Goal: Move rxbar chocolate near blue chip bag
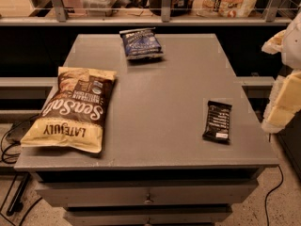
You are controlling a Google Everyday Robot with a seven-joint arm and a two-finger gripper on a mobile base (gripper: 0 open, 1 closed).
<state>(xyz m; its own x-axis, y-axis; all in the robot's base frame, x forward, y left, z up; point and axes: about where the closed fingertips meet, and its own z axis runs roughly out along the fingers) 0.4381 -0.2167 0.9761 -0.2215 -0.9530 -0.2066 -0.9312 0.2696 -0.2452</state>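
Gripper (284, 102) hangs at the right edge of the worktop (169, 88), partly cut by the frame (spread open). Near its left lies the rxbar chocolate (217, 121), flat and untouched. Farther left, towards the back, sits the blue chip bag (141, 44), well apart from the bar. Far across lies the big Sea Salt bag (70, 109).

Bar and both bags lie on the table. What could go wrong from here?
The rxbar chocolate lies flat toward the right edge of the table; the tool, beside that edge at the frame's right, could slide it off instead of lifting it.
The blue chip bag sits close to the far edge; an overshot placement could push it off.
The larger Sea Salt bag at left could be mistaken for the target.
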